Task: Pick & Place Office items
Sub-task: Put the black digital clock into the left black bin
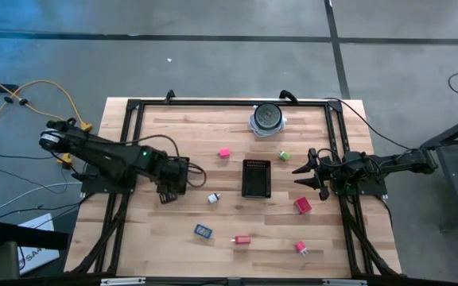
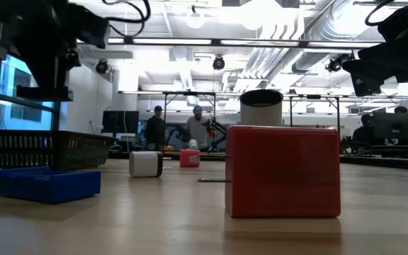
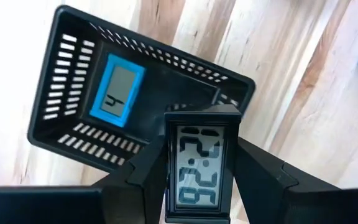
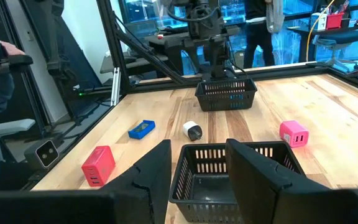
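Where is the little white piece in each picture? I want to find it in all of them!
High view: white piece sits left of the middle, low down.
Low view: it is left of centre, lying far back.
Right wrist view: it is mid-picture.
Left wrist view: not in it.
Landmark: the blue block lies near it in those three views.

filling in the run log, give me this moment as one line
left gripper: shut on black clock, above left tray | tray holds blue clock | right gripper: open, idle, facing middle tray
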You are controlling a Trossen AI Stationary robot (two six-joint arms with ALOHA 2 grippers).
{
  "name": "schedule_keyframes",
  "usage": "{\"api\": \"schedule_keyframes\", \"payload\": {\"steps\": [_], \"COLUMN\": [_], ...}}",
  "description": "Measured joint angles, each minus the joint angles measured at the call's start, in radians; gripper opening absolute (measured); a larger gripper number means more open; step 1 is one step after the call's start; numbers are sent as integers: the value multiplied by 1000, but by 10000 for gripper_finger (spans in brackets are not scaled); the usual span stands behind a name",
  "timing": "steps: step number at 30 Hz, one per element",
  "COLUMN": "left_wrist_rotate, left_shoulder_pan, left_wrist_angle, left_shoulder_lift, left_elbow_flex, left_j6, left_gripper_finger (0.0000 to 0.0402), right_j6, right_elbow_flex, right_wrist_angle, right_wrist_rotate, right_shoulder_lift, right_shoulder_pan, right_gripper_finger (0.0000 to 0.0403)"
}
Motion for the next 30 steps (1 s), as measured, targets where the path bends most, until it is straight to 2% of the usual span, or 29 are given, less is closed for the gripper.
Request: {"api": "schedule_keyframes", "payload": {"steps": [7, 21, 25, 30], "left_wrist_rotate": [44, 166, 230, 259], "left_shoulder_pan": [70, 227, 270, 298], "left_wrist_angle": [108, 351, 408, 417], "left_shoulder_lift": [0, -5, -5, -5], "left_elbow_flex": [-86, -308, -352, -375], "left_j6": [117, 249, 255, 257], "left_gripper_finger": [155, 156, 156, 156], "right_j6": [0, 0, 0, 0], "right_elbow_flex": [0, 0, 0, 0], "right_wrist_angle": [0, 0, 0, 0], "right_wrist_rotate": [0, 0, 0, 0], "right_shoulder_lift": [0, 0, 0, 0], "right_shoulder_pan": [0, 0, 0, 0], "right_gripper_finger": [140, 140, 140, 140]}}
